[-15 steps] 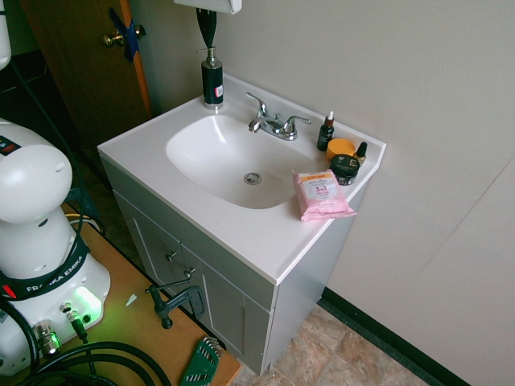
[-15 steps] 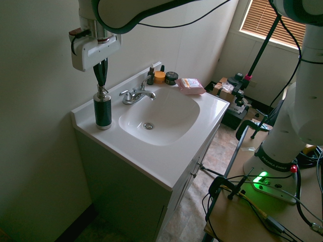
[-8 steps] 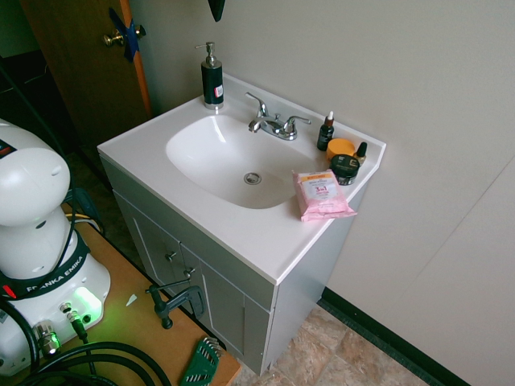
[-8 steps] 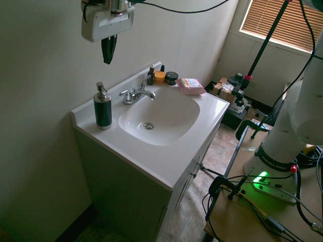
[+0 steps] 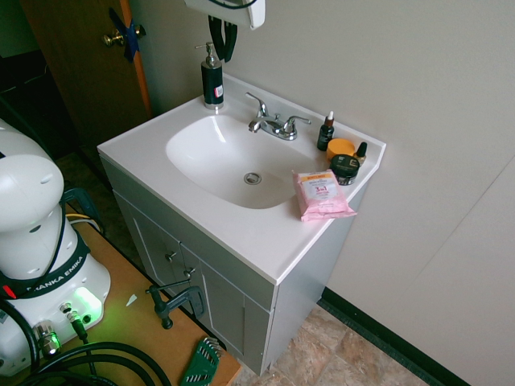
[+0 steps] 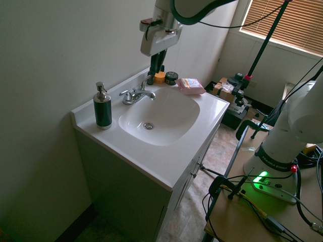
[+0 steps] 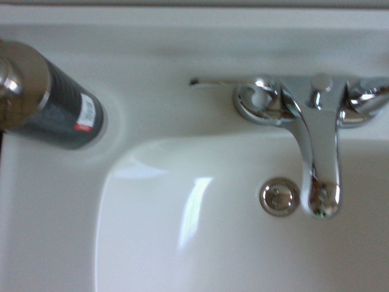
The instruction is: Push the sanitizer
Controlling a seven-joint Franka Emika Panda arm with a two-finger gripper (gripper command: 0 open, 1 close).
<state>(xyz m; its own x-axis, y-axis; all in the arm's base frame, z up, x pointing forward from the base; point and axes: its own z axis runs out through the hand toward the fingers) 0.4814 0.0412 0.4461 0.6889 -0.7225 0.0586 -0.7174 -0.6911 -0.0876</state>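
The sanitizer (image 5: 212, 80) is a tall dark pump bottle with a silver head, standing upright on the back left corner of the white vanity top (image 5: 161, 157). It also shows in the second exterior view (image 6: 102, 112) and the wrist view (image 7: 58, 104), where its white-and-red label is visible. My gripper (image 5: 223, 56) hangs in the air to the faucet side of the bottle, above counter height and apart from it. In the second exterior view the gripper (image 6: 156, 80) hovers near the faucet. Its fingers look shut with nothing between them.
A chrome faucet (image 5: 273, 125) stands behind the basin, and a drain (image 7: 279, 196) sits in it. At the far corner are a dropper bottle (image 5: 326, 133), an orange-lidded jar (image 5: 341, 148), a black jar (image 5: 345, 167) and a pink wipes pack (image 5: 322, 193). The wall runs close behind.
The gripper rose off the sanitizer's pump head, then moved sideways toward the faucet and came lower. The sanitizer stands where it was.
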